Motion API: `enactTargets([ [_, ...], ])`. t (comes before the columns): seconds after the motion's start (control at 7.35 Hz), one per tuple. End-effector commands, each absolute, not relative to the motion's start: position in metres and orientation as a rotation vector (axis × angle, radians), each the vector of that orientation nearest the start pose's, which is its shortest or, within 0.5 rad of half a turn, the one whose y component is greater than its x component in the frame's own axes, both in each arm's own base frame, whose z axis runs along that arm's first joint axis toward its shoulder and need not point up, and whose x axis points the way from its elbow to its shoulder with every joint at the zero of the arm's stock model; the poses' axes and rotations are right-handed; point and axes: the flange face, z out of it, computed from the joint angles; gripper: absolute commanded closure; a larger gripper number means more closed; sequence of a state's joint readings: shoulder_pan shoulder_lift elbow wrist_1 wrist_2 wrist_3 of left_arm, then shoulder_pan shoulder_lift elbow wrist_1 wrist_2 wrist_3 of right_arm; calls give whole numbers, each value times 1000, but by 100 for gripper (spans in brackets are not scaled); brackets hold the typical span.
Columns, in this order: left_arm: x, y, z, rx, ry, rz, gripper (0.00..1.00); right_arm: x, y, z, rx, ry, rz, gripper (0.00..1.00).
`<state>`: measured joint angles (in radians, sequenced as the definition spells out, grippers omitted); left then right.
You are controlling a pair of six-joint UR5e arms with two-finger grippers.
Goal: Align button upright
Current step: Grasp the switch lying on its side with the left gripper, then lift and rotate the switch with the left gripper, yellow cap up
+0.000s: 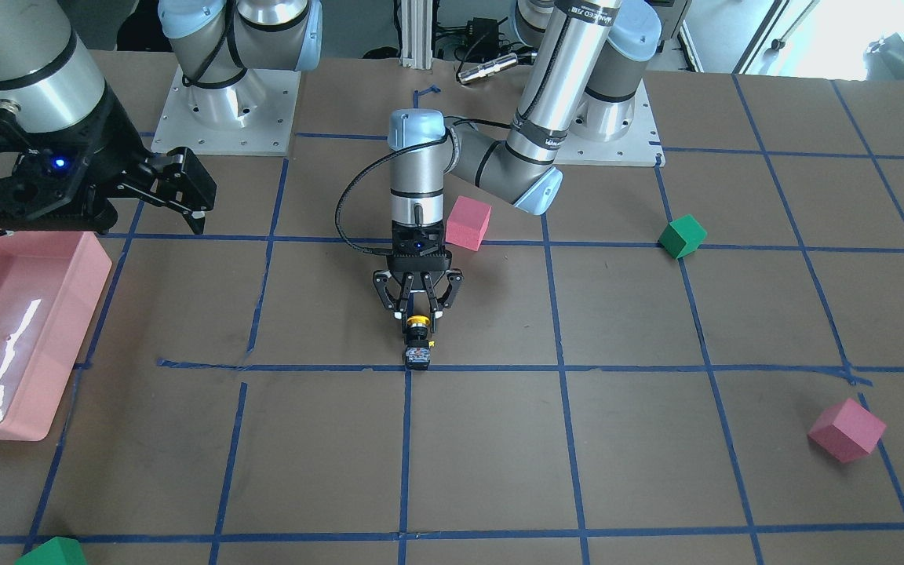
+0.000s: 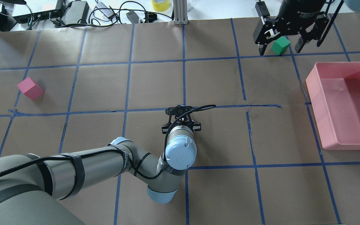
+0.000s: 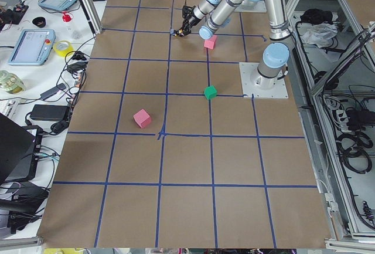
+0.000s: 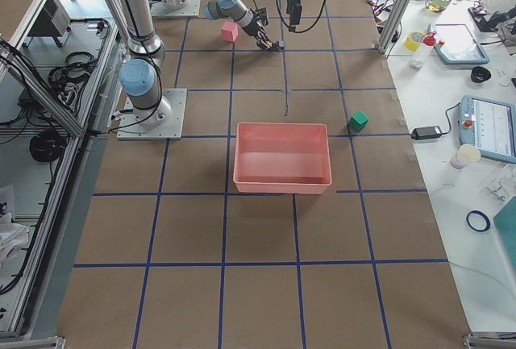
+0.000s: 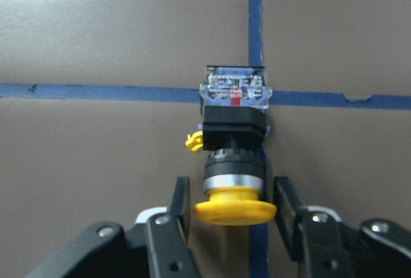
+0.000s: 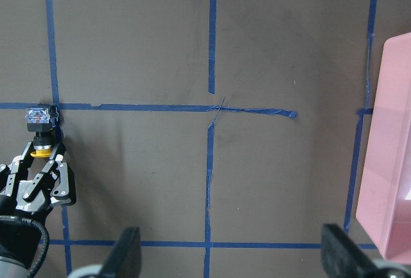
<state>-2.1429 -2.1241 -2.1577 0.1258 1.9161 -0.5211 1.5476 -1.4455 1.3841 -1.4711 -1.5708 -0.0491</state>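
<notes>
The button point(image 1: 418, 339) lies on its side on the brown table at a blue tape crossing, its yellow cap toward my left gripper and its whitish base away from it. In the left wrist view the button point(image 5: 234, 130) fills the middle, and the fingers point(image 5: 182, 210) sit on both sides of the yellow cap. My left gripper point(image 1: 419, 314) points down and is closing on the cap. My right gripper point(image 2: 281, 50) hangs open and empty high at the far right, over bare table. The right wrist view shows the button point(image 6: 40, 129) at far left.
A pink tray point(image 2: 312, 87) stands at the robot's right. A pink cube point(image 1: 468, 222) sits just behind the left wrist. A green cube point(image 1: 682, 235) and another pink cube point(image 1: 847, 429) lie on the robot's left side.
</notes>
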Motion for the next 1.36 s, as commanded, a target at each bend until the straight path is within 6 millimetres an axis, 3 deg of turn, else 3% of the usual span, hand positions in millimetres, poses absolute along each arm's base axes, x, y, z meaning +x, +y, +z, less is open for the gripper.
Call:
enactTargets([
  [0.0,-369,-388,164,-9,2970,-1050,72,120,-544,505,-39,3140,55,0],
  [0.27,-374,-402,196,-20,2968,-973,74,119,-544,505,-36,3139,60,0],
  [0.41,-371,-421,211,-77,2971,-895,82,119,-544,505,-36,3141,60,0],
  [0.68,-366,-471,254,-309,3061,-568,86,119,-544,505,-36,3141,60,0],
  [0.82,-363,-491,273,-458,3096,-301,91,120,-544,504,-36,3139,63,0],
  [0.95,-362,-500,284,-582,3117,-166,100,120,-544,504,-36,3141,63,0],
  [1.09,-359,-509,285,-821,3129,-93,100,120,-544,504,-36,3141,63,0],
  [1.22,-350,-519,275,-1166,3115,84,100,120,-544,503,-36,3141,65,0],
])
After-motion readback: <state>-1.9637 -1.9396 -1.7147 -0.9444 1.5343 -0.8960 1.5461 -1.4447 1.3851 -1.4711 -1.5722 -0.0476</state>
